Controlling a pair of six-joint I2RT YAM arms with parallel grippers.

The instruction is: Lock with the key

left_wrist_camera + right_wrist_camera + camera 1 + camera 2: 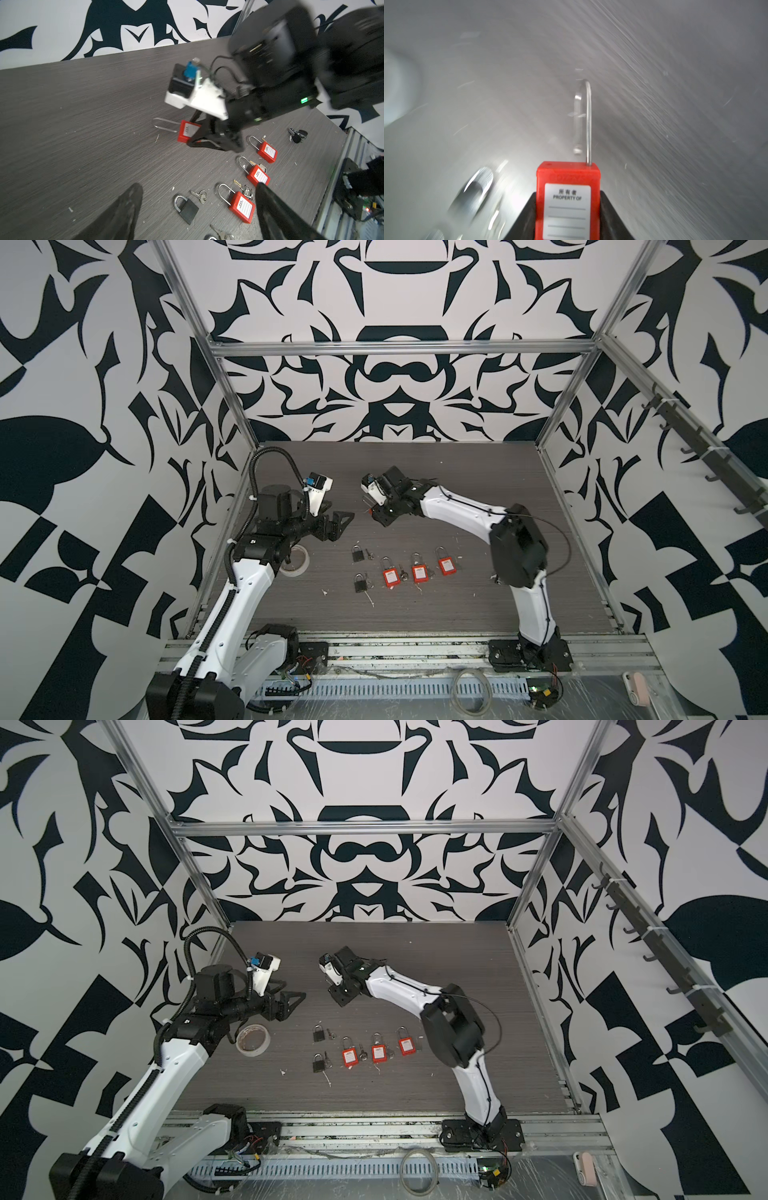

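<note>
on the dark wood-grain table, nearest the robot's bases, a black padlock lies at the left end of a row of three red padlocks. all lie flat, shackles pointing away, with small keys beside them. just behind sits a second black padlock, and to its left a tape roll. farther back, the left hand hangs above the table, released, its fingers spread wide with nothing between them. facing it, a little apart, the right hand is clenched on the body of a fourth red padlock, held above the table. its shackle stands open, one leg seated, the free end clear of the body.
</note>
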